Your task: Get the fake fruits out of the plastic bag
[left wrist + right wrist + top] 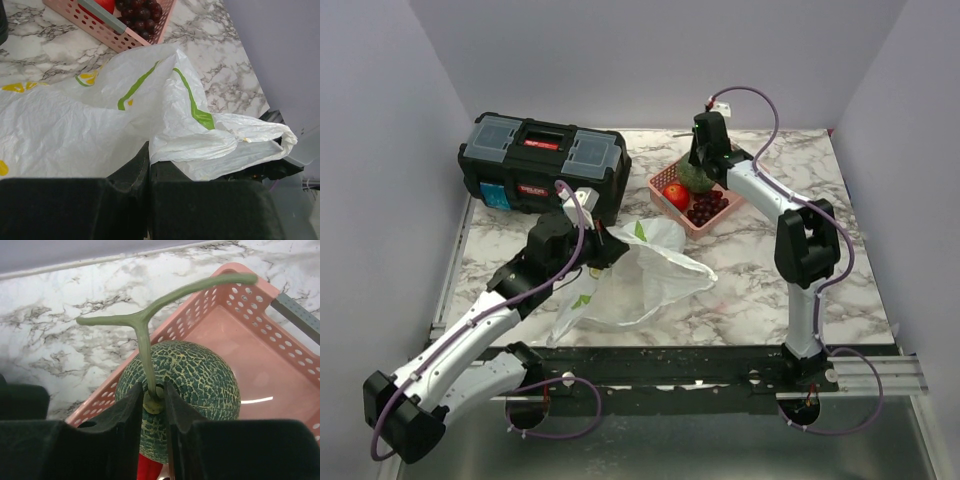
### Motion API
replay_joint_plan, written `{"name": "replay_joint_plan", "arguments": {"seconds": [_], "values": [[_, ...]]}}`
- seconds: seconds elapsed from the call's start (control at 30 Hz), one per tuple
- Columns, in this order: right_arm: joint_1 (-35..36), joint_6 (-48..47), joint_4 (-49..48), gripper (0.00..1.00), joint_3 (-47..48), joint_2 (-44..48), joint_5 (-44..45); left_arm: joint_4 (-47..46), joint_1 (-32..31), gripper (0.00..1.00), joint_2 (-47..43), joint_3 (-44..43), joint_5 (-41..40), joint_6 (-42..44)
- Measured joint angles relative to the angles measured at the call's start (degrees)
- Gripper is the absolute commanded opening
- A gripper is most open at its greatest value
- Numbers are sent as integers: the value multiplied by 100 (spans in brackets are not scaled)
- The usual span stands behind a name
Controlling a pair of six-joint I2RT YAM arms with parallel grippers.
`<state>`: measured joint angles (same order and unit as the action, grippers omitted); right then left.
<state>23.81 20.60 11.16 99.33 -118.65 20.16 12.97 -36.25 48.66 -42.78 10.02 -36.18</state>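
Observation:
The white plastic bag (632,278) lies crumpled on the marble table; it fills the left wrist view (90,120). My left gripper (604,246) is shut on a fold of the bag (149,150). My right gripper (704,160) is opening around the base of the green melon's stem (152,396). It is letting go of the netted green melon (197,380) in the pink basket (265,355). The melon (697,177) is at the basket's far corner. The red apple (676,195) and dark red grapes (706,208) lie in the basket (723,217). The grapes (140,12) also show in the left wrist view.
A black toolbox (542,165) stands at the back left, close behind my left gripper. Grey walls close in the table on the left, back and right. A black rail (700,362) runs along the near edge.

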Motion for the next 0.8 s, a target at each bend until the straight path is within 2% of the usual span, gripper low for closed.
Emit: {"name": "replay_joint_plan", "arguments": {"seconds": [0.2, 0.33, 0.5, 0.63, 0.73, 0.8], "values": [[0, -114, 44, 64, 17, -26, -164, 245, 0, 0, 708, -623, 304, 179], [0, -264, 227, 81, 90, 11, -160, 442, 0, 0, 1021, -1012, 376, 343], [-4, -354, 498, 88, -284, 468, -129, 599, 0, 0, 1156, -1241, 387, 470], [-4, -350, 684, 90, -957, 1270, -155, 691, 0, 0, 1377, -1403, 396, 496], [-4, -299, 682, 100, -1545, 1965, -210, 734, 0, 0, 1510, -1414, 398, 496], [-4, -269, 590, 100, -1985, 2406, -260, 807, 0, 0, 1574, -1414, 398, 492]]}}
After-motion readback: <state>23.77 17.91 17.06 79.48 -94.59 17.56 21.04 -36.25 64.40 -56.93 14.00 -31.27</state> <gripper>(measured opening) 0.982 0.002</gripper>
